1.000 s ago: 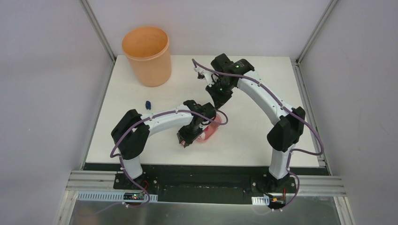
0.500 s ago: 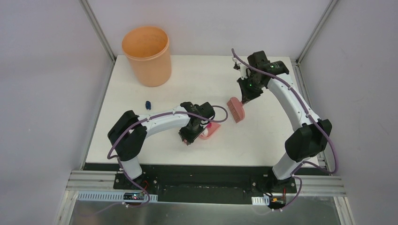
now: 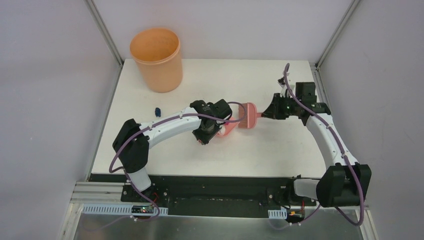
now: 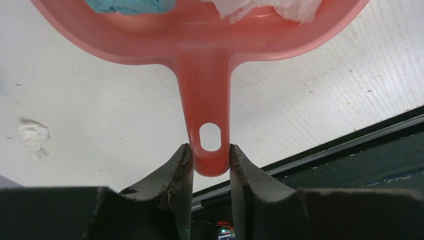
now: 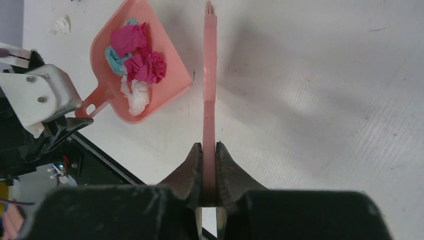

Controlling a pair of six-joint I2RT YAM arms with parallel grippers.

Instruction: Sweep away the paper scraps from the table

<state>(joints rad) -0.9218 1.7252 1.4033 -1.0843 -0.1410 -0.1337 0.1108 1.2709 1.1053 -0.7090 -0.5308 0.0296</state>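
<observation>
1. My left end effector [image 4: 210, 152]: clenched on the tip of the dustpan [image 5: 167, 50] handle.
2. My right end effector [image 5: 209, 147]: grasping the brush [image 5: 209, 90], just right of the dustpan.
3. The paper scraps [image 5: 140, 60]: heaped inside the dustpan; one dark scrap [image 3: 157, 111] lies well left of it, on the bench [image 3: 280, 145].
4. Risk: with a tip-only hold, the dustpan may tilt and spill its load.

Seen from overhead, the dustpan [image 3: 228, 129] and brush [image 3: 247, 116] sit just beside each other at frame centre, closing the way there. My left arm [image 3: 167, 125] bars the middle left, and the orange bucket [image 3: 156, 55] blocks the upper left corner. A dark scrap [image 3: 157, 111] lies near the left edge. Bare desk [image 3: 270, 150] stays open at lower right and along the top.
</observation>
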